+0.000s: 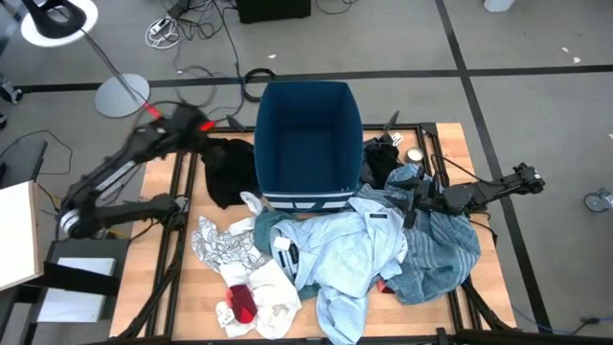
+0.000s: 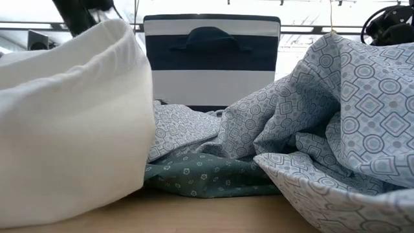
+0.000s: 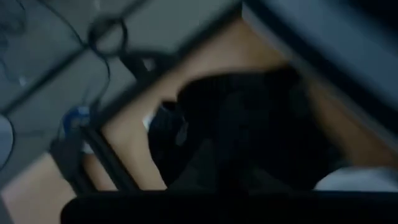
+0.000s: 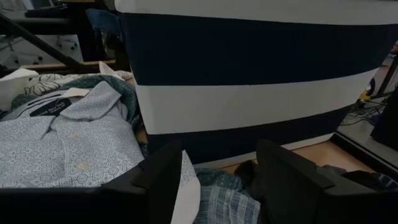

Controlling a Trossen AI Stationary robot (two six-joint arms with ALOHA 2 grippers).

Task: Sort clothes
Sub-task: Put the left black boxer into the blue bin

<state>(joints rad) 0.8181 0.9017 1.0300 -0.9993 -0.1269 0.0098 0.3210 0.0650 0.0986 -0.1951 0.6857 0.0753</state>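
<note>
While blurred, left gripper (image 1: 203, 127) lifts crumpled black garment (image 1: 228, 168).

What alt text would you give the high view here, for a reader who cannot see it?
Seen from above, a wooden table holds an empty dark blue bin with a heap of clothes in front of it, a light blue shirt on top. The left hand holds up a black garment; the right hand reaches over the teal striped cloth.

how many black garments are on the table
2: one black garment left of the bin, being lifted by the left arm; another black piece right of the bin. Others may be buried in the pile.
</note>
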